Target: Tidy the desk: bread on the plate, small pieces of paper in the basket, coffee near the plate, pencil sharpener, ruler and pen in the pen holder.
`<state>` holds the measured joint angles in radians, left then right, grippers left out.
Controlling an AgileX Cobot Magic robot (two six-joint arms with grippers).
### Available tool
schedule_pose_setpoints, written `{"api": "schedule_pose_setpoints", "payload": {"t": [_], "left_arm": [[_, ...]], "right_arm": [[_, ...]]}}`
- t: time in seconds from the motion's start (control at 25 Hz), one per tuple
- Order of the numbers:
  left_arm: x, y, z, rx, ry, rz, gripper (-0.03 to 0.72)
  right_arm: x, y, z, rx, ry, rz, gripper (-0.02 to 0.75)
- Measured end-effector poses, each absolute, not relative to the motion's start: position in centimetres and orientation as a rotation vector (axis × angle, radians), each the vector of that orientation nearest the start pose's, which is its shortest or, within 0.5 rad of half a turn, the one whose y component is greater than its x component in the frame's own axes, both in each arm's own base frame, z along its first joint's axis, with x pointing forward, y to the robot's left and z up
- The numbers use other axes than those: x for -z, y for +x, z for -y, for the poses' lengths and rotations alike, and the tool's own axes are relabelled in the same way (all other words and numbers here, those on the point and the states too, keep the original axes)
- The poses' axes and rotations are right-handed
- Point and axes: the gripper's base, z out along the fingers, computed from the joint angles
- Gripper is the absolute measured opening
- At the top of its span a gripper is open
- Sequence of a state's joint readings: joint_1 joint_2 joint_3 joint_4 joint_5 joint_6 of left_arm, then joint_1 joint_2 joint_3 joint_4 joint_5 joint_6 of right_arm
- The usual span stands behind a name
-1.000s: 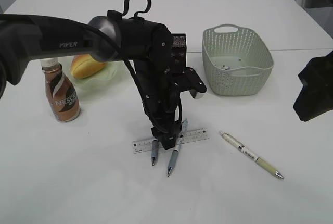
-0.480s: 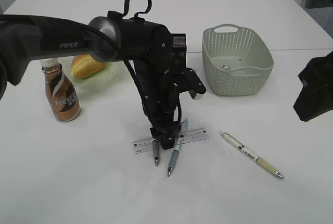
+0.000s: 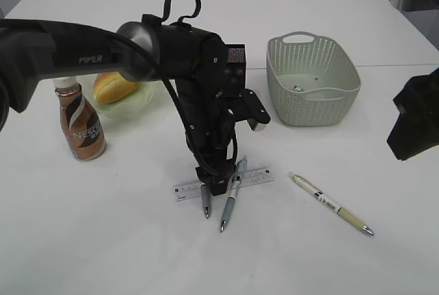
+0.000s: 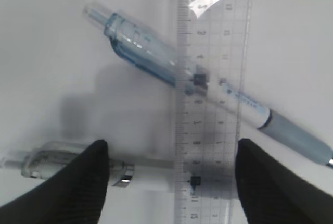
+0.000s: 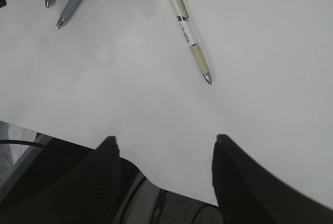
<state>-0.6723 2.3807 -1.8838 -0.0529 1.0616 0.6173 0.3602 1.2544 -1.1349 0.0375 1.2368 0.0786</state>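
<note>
Clear ruler (image 3: 223, 183) flat on the white desk (image 3: 123, 240), near the front middle, laid over two pens: a blue-barrelled pen (image 4: 208, 91) crossing under it at a slant and a clear pen (image 4: 78, 164) lying square to it. Directly above, the left gripper (image 3: 218, 186), jaws spread wide, fingers (image 4: 67, 182) straddling the ruler and the clear pen, pinching nothing. Black arm lettered "PIPER" (image 3: 90, 58) hiding part of the ruler and the clear pen's upper end. Off to the right, a cream-grip pen (image 3: 332, 204) lying alone, well apart. Behind that, the perforated green basket (image 3: 312, 79), something small and pale inside. Behind the arm, partly covered, the black mesh pen holder (image 3: 235, 58). On the left, bread (image 3: 113, 86) on the wavy green plate (image 3: 137, 103), and just in front the coffee (image 3: 81, 123) upright, label reading "NESCAFE". Right gripper (image 5: 164, 174) hanging over the desk's front edge, spread and empty.
</note>
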Motion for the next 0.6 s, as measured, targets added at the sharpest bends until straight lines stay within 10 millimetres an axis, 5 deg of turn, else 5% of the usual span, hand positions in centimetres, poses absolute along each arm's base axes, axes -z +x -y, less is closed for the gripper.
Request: {"api": "schedule_pose_setpoints", "payload": {"t": [0.6], "left_arm": [[-11.97, 37.15, 30.37, 0.075, 1.800, -2.440, 0.550]], "right_arm": [[-33.04, 21.14, -8.31, -0.146, -0.390, -2.825, 0.447]]}}
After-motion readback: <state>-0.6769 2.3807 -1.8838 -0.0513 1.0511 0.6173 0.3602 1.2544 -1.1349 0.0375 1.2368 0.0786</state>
